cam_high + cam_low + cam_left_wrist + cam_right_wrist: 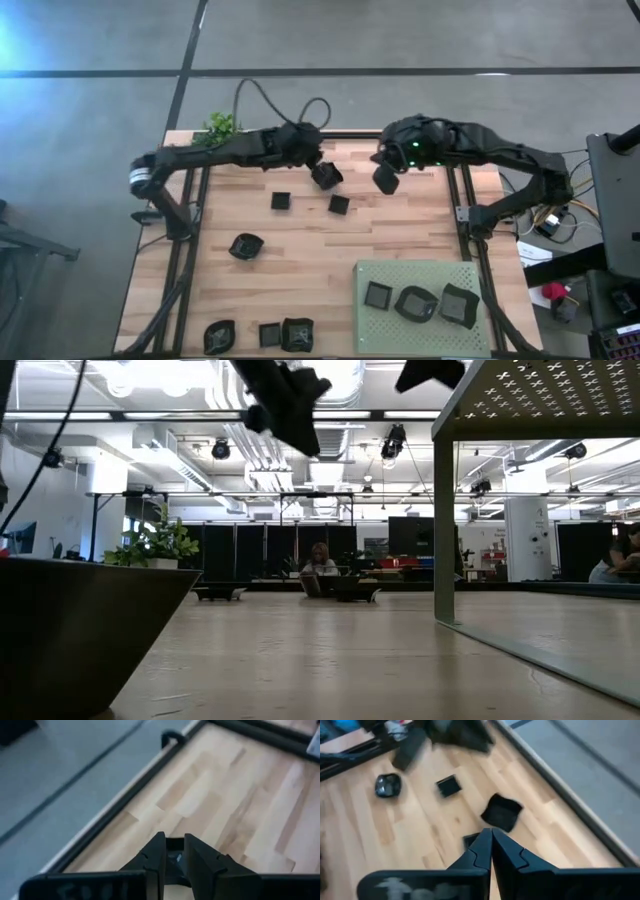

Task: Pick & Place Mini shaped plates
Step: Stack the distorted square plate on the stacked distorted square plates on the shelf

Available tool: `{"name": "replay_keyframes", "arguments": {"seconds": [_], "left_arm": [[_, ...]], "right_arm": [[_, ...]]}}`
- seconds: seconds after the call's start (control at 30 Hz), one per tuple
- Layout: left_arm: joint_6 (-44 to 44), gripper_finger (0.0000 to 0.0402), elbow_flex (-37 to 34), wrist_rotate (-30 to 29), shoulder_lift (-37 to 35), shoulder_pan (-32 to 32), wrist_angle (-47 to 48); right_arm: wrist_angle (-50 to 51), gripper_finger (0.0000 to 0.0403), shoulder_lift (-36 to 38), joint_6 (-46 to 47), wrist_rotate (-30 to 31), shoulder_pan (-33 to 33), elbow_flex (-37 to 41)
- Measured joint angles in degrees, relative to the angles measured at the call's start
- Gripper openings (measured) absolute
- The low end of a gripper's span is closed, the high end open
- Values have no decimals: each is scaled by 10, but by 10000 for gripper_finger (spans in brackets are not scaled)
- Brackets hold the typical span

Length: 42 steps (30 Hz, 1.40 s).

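Sorting of mini shaped plates (415,303) onto green mat (420,275), judged only partly done. Three lying side by side on the mat, probably set in a row to leave room for more. All others off the mat on the wooden table (300,270): three in a line well to the mat's left at the same near edge, one rounded dish (245,246) farther up and left, two square ones (281,201) beyond that.

Left gripper (325,174) far from the mat, up at the table's opposite edge, over a flat-lying dark plate (501,812) there. Part open, well above that plate, which rests on the wood.

Right gripper (386,180) just beside the left one, on its mat-ward side, clenched on nothing and raised off the wood. Moving close but clear, keeping out of the other arm's way.

Small green plant (220,126) at the corner farthest from the mat, no part of the job.
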State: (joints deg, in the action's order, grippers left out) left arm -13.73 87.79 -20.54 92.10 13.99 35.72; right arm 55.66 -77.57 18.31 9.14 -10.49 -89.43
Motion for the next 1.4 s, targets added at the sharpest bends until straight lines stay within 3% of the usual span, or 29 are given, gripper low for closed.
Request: {"name": "replay_keyframes", "arguments": {"seconds": [0.17,0.33,0.77,1.17,1.4], "left_arm": [[-15,64,-32,-60,-73,-27,4],[-50,64,-87,-80,-142,-46,3],[-135,64,-222,-111,-262,-51,-30],[-127,64,-233,-107,-286,-53,-42],[-127,64,-234,-103,-286,-54,-41]], "right_arm": [[-68,8,-13,-3,-71,-37,51],[-144,8,-42,39,-169,-75,99],[-172,8,-204,111,-163,-104,94],[-170,11,-266,152,-150,-129,90],[-170,62,-296,137,-138,-131,91]]}}
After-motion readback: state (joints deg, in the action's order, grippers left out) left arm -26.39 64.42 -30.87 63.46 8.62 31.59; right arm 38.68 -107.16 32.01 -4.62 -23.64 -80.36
